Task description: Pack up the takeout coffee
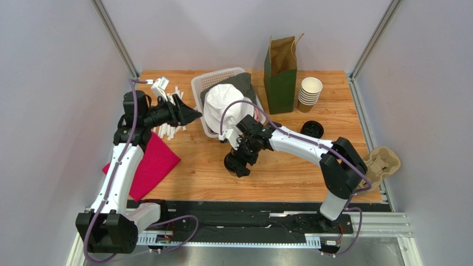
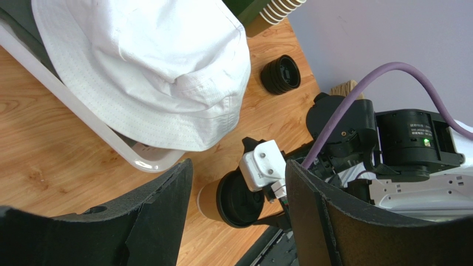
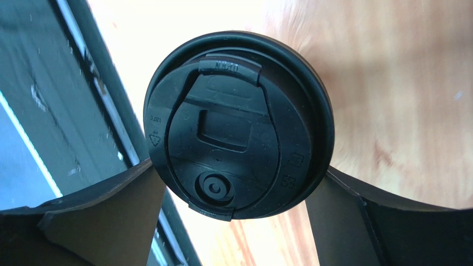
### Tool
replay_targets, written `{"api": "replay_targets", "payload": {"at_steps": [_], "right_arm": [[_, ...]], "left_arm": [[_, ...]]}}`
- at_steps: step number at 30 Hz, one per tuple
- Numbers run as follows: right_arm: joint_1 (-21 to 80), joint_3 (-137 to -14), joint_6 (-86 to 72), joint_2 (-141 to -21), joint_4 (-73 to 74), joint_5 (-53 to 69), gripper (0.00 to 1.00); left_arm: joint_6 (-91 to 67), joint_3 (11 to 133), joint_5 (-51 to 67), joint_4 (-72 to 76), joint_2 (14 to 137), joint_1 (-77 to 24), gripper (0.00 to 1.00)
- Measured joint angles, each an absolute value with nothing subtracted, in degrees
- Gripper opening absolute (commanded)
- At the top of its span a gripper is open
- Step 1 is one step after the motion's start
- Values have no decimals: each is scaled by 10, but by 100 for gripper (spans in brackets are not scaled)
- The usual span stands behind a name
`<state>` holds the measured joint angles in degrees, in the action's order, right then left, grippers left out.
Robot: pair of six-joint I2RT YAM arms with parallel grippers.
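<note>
The takeout coffee (image 1: 235, 164), a kraft-brown cup with a black lid, is near the middle of the table, close to the front edge. My right gripper (image 1: 242, 158) is shut on it from above. In the right wrist view the black lid (image 3: 238, 124) fills the centre, with my right gripper (image 3: 238, 173) and its two fingers pressed against the cup just under the lid rim. The left wrist view shows the cup's brown side (image 2: 210, 198) and lid (image 2: 240, 199). My left gripper (image 1: 191, 114) is open and empty, raised beside the basket and well left of the cup (image 2: 237, 166).
A white basket (image 1: 197, 88) holds a white hat (image 1: 222, 105) and grey cloth. A green paper bag (image 1: 280, 75) stands open at the back. Beside it are stacked lidless cups (image 1: 308, 93) and a black lid pile (image 1: 312, 129). A red cloth (image 1: 150, 166) lies left, a cardboard carrier (image 1: 383, 163) right.
</note>
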<state>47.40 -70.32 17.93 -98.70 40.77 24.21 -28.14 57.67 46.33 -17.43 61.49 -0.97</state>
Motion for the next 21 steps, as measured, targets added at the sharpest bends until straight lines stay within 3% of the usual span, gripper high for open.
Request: {"api": "replay_targets", "payload": {"at_steps": [21], "right_arm": [[515,-841,94,-1127,318,232,92]], "left_arm": [[-282,574,464,-175,610,36,70]]}}
